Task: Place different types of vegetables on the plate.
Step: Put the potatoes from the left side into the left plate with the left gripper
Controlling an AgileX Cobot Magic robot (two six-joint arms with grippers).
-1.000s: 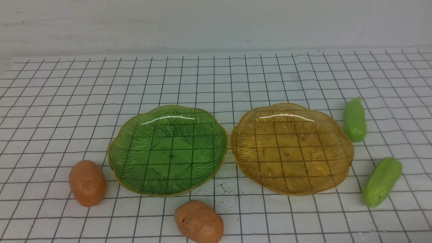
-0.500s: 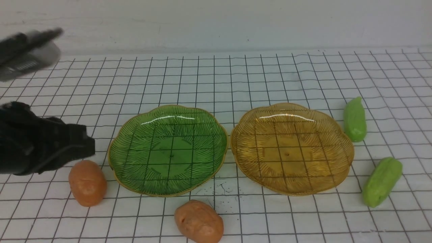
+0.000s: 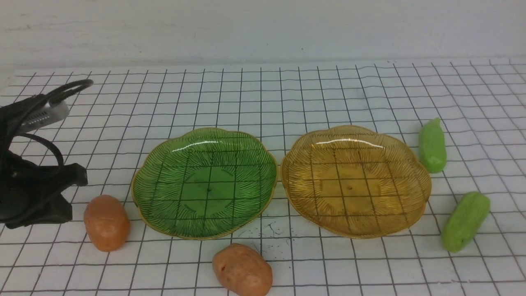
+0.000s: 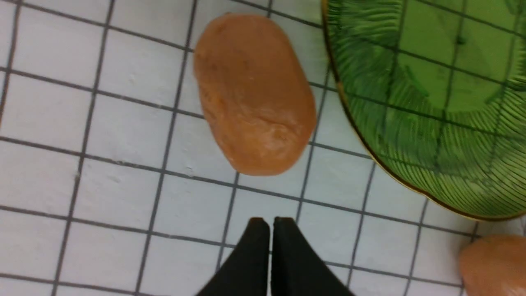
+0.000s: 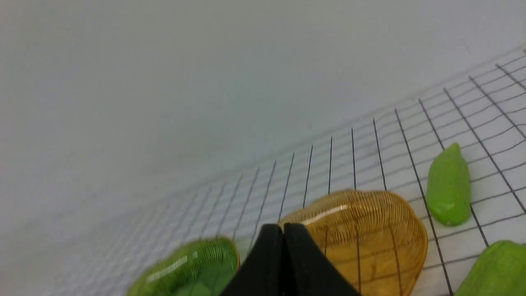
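Left gripper pinched together, empty, just short of left potato beside green plate. Right gripper pinched together too. Second potato in front of plates; far cucumber and near cucumber right of amber plate.

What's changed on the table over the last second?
The left gripper has swung into the front view from the left edge and now hangs close to the left potato, shut and empty. Nothing was grasped or released. That potato, the other potato, the far cucumber, the near cucumber, the green plate and the amber plate lie unmoved.
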